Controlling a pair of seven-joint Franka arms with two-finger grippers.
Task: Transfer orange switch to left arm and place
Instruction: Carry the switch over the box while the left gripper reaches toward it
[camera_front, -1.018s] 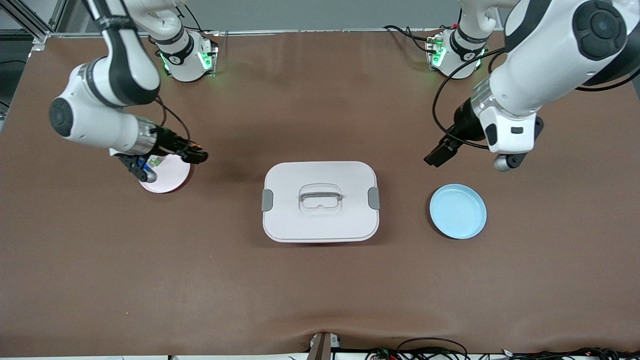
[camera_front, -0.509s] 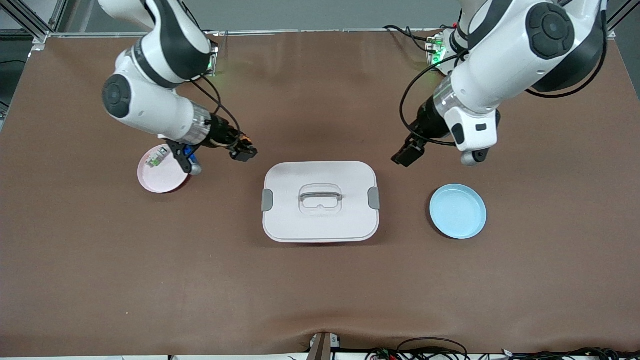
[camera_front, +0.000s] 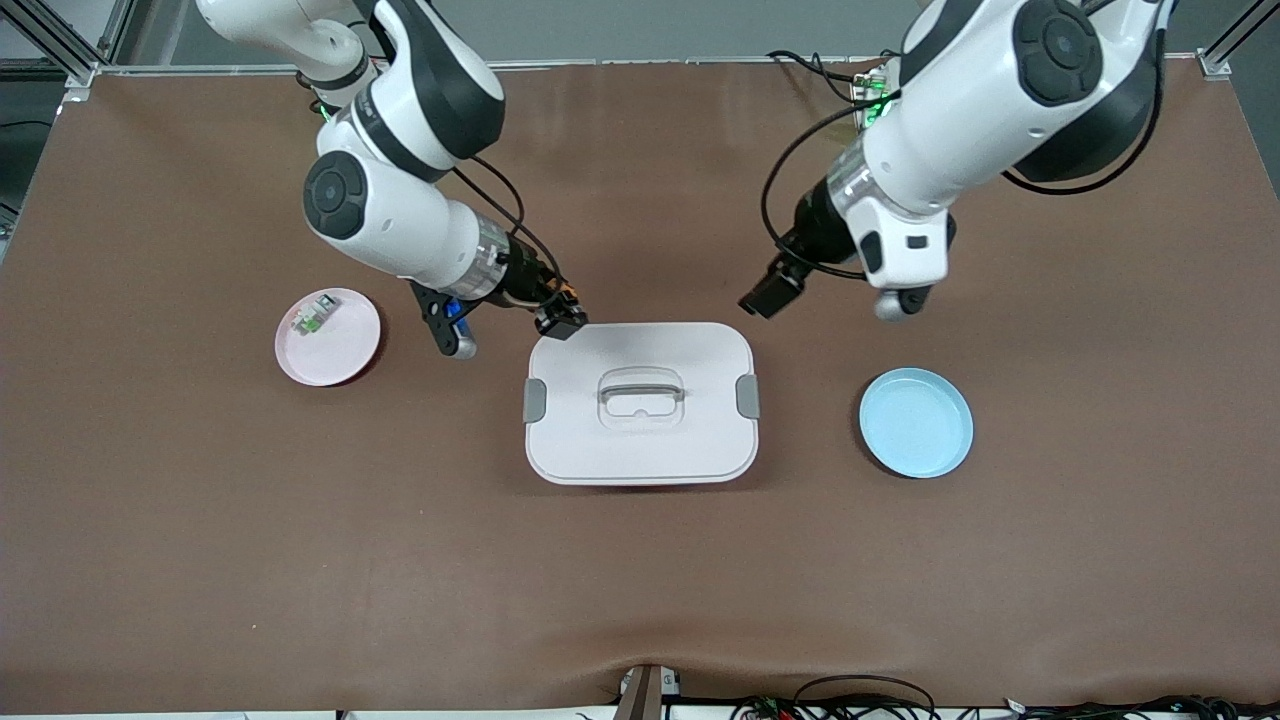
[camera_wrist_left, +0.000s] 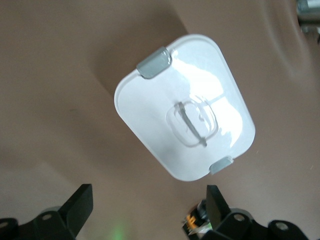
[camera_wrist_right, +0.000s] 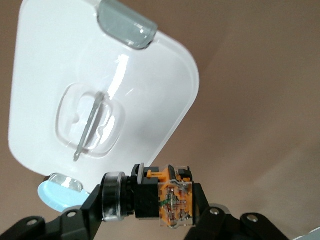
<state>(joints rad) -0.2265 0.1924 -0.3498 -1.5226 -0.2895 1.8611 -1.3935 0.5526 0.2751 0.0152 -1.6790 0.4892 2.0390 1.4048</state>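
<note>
Both arms have swung inward since a second ago: the right pincer (camera_front: 562, 322) has left the pink plate (camera_front: 340, 350) and now hangs over the corner of the box (camera_front: 640, 440) toward the right arm's end, and the left pincer (camera_front: 768, 295) has come in from above the blue plate (camera_front: 916, 422) to hang over the worktop (camera_front: 640, 580) just beside the box's other end.

From the front, the box sits mid-worktop with its lid on, the pink plate toward the right arm's end and the blue plate toward the left arm's end. A small green-and-silver part (camera_front: 310, 316) lies on the pink plate. A speck of orange shows at the right pincer's tip.

Seen from the left wrist, the left pincer (camera_wrist_left: 150, 210) stands with its fingers (camera_wrist_left: 80, 205) wide apart and nothing between them, the box (camera_wrist_left: 145, 115) below. The right pincer's tip with its orange load (camera_wrist_left: 192, 225) shows past one finger.

Seen from the right wrist, the right pincer (camera_wrist_right: 150, 200) is clamped on the orange switch (camera_wrist_right: 172, 195), which lies sideways between the fingers above the box (camera_wrist_right: 45, 65). A sliver of the blue plate (camera_wrist_right: 55, 196) peeks out past the box's edge.
</note>
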